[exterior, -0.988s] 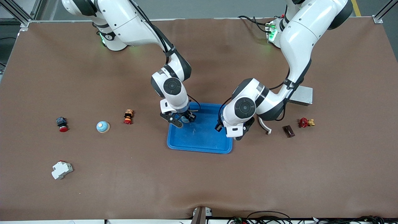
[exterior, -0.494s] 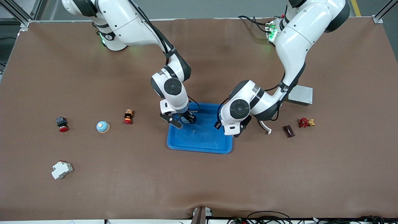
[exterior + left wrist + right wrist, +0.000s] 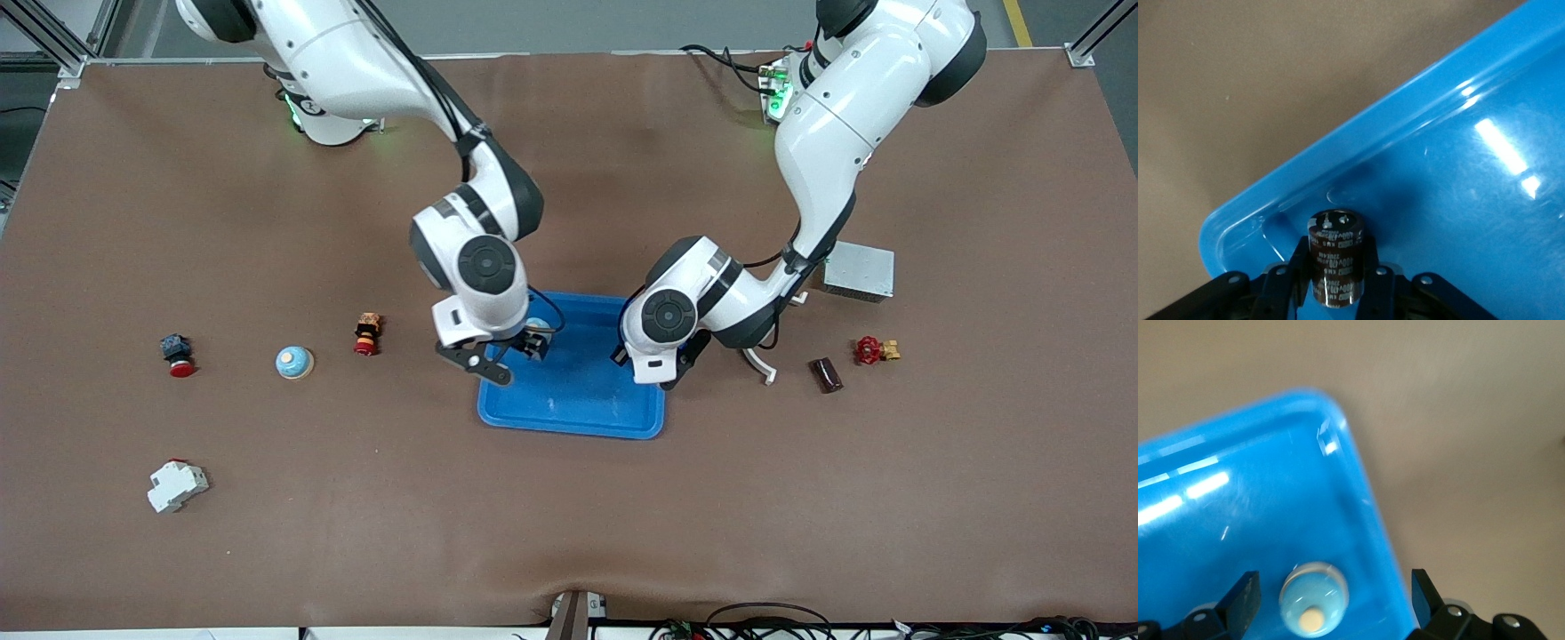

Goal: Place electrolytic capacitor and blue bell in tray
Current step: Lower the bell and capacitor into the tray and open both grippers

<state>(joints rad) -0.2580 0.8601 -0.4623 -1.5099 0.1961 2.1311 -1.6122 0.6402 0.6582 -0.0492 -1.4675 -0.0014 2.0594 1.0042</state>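
The blue tray (image 3: 578, 400) lies mid-table. A light blue bell (image 3: 1313, 600) with a cream button rests in the tray's corner (image 3: 1365, 493), free between the spread fingers of my open right gripper (image 3: 1333, 597). The front view shows that gripper (image 3: 507, 351) over the tray's edge toward the right arm's end, with the bell (image 3: 536, 325) beside it. My left gripper (image 3: 1335, 250) is shut on a dark brown electrolytic capacitor (image 3: 1336, 267), held just above the tray floor near a corner (image 3: 1371, 127). In the front view the left wrist hides the capacitor.
A second light blue bell (image 3: 294, 362), an orange-red button (image 3: 366, 333), a red push button (image 3: 178, 354) and a white breaker (image 3: 177, 485) lie toward the right arm's end. A grey metal box (image 3: 858, 271), white curved piece (image 3: 757, 360), brown block (image 3: 826, 374) and red valve (image 3: 876, 349) lie toward the left arm's end.
My right gripper has opened and let go of the bell, which now lies in the tray. My left hand has moved in over the tray with the capacitor.
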